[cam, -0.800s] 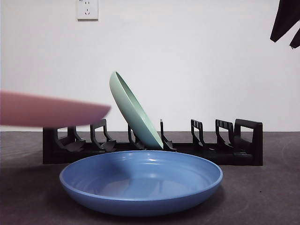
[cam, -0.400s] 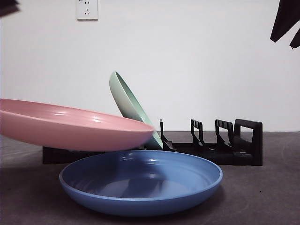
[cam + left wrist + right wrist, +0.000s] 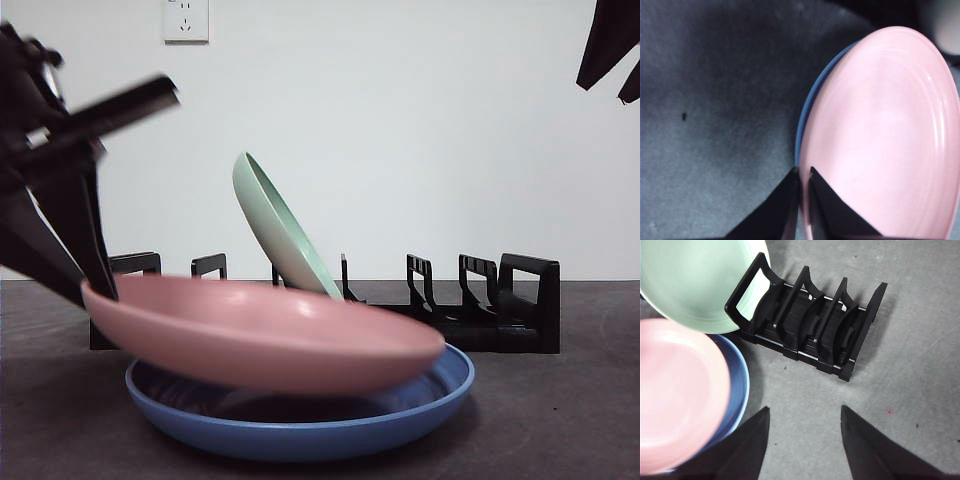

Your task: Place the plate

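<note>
My left gripper (image 3: 803,200) pinched the rim of the pink plate (image 3: 260,335), which hung nearly flat just above the blue plate (image 3: 300,425) on the bench (image 3: 560,420). To set it well, I judged I should lower slowly and keep it level and centred. My right gripper (image 3: 802,440) waited spread, well apart.

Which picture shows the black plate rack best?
The right wrist view: the black rack shows from above, slots and handle clear. In the front view the pink plate hides part of it. The left wrist view doesn't clearly show it.
</note>
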You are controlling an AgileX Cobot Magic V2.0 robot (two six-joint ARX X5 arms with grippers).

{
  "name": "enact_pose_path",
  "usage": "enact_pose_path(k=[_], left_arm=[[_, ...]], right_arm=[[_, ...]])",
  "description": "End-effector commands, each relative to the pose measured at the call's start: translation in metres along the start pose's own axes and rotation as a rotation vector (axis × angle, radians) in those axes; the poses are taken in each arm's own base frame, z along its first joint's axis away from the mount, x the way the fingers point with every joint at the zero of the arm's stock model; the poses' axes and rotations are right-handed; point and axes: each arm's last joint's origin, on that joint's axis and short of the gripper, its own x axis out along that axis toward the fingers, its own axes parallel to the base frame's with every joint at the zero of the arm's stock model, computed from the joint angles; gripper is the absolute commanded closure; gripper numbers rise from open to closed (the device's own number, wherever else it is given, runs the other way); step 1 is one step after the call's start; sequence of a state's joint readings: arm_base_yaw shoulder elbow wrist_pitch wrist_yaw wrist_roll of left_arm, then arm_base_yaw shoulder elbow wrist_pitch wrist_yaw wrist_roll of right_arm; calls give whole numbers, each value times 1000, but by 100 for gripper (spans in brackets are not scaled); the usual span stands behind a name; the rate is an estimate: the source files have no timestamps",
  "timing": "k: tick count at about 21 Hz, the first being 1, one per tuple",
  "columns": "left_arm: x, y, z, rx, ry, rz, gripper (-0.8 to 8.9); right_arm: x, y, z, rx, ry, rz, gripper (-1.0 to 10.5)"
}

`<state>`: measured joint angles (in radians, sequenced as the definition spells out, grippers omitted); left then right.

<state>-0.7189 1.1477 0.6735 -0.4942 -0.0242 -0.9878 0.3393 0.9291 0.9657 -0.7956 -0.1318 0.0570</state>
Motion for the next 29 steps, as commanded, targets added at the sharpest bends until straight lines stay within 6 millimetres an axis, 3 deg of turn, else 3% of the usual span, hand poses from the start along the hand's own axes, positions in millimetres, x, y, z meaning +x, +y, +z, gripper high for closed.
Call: enact_pose_path(k=[1,6,14,20,22,24,29], left_arm=[[5,-16,5,27,4,-12,797],[18,-31,8,74,33,11,797],[26,-25,4,118,82,94,790],[25,-23,3,173,104,111,587],[16,-24,4,244,121,125,581],[-3,-27,10,337,106,105,506],[-72,-22,35,567,-127,51,492]], right_arm=[[-1,2,3,-13,-11,6,722],[0,6,2,-34,-8,24,722],[0,7,2,-37,-9,27,722],[-1,7,2,-37,-8,28,722],[-1,7,2,-37,-6,28,722],[0,7,1,-36,2,30,722],[0,9,0,-15,20,111,624]])
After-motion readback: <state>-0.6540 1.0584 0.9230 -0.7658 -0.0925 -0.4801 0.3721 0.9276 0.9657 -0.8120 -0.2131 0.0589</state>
